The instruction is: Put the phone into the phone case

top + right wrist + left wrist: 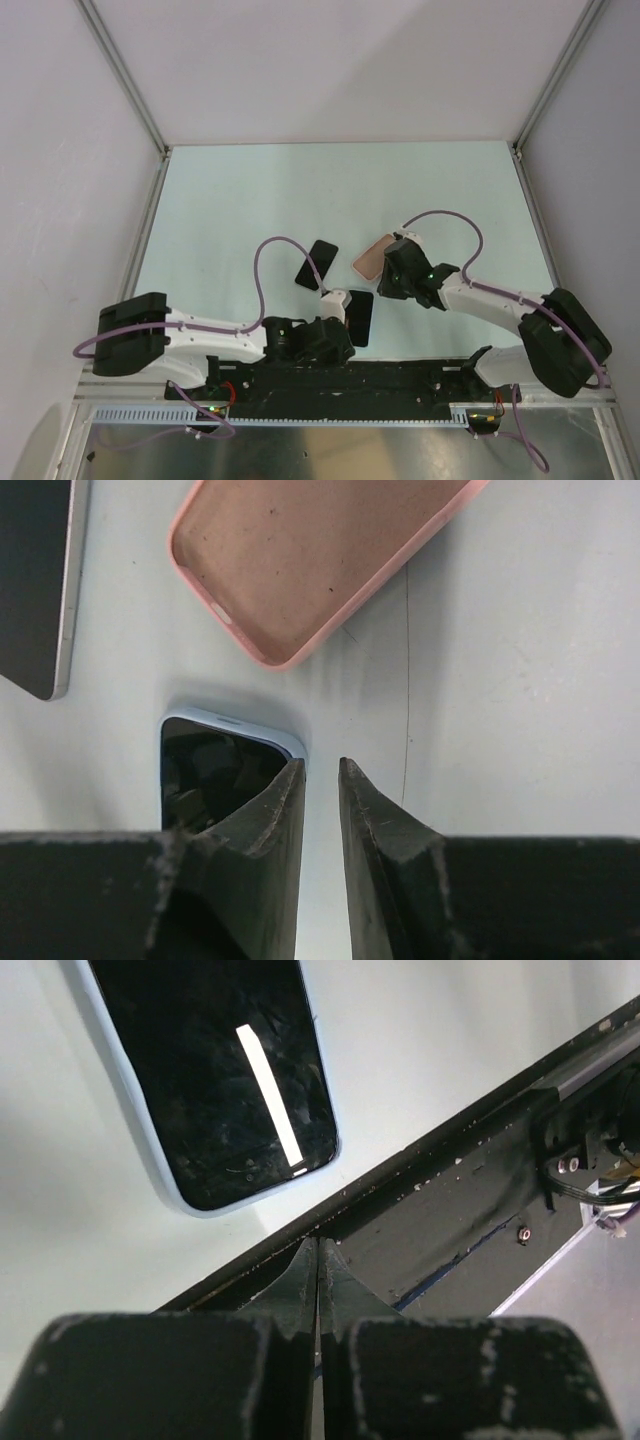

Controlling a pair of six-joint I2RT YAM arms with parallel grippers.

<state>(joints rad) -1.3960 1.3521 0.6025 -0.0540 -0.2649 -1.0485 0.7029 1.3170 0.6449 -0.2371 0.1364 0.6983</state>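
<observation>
phone (200,768) nr phone case (310,560), edges apart

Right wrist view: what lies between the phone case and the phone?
Nothing; bare table separates the phone case from the phone, seen in the right wrist view.

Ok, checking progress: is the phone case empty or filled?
Empty: the phone case lies hollow side up, bare inside; the phone lies apart from it.

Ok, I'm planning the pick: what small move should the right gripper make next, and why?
Probably shift the right gripper sideways over the phone and open wider: its jaws stand slightly apart and empty beside the phone's rim, and the phone case lies open side up, empty.
</observation>
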